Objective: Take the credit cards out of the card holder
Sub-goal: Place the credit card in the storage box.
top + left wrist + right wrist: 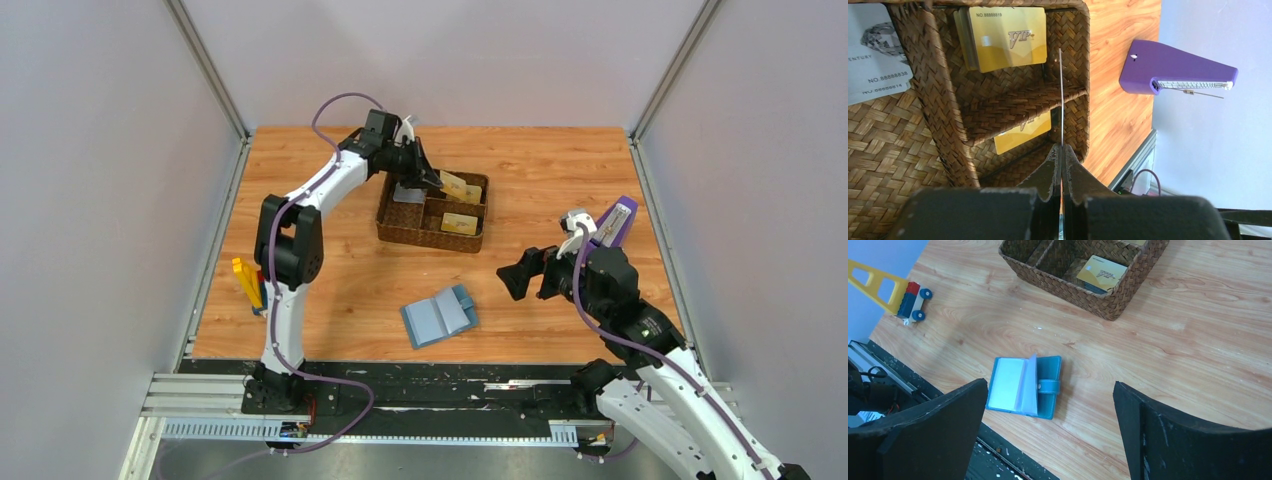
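1 credit card (1061,95) edge-on, pointing out from clamped left pincer (1062,148) | right pincer (1050,390) gaping (empty)

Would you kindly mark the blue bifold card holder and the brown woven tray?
blue bifold card holder (1049,386), right wrist view, clasp strap.
brown woven tray (1013,105), left wrist view, divider wall.

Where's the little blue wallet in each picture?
Top external: card holder lies open, bottom centre, in front of the woven tray.
Left wrist: not in it; woven tray fills the left.
Right wrist: card holder lower left of centre, below the woven tray.
Shared landmark: the woven tray.
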You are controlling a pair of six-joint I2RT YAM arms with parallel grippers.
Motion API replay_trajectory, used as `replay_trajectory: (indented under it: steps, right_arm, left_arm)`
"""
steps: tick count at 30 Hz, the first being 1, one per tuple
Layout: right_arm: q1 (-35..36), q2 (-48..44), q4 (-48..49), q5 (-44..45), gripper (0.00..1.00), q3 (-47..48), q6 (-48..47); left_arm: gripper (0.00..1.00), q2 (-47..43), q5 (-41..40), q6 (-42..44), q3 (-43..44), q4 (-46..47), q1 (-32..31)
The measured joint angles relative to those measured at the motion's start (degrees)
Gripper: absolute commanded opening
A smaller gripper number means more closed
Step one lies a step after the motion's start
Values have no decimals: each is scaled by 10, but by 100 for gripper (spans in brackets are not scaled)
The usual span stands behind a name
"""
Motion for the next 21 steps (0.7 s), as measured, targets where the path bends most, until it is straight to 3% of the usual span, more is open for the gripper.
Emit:
replay_trajectory:
  steps: [21]
  right_arm:
    - [0, 71, -25, 25, 100, 56, 59]
  left_arm:
    - [0, 91, 53, -5, 88, 20, 33]
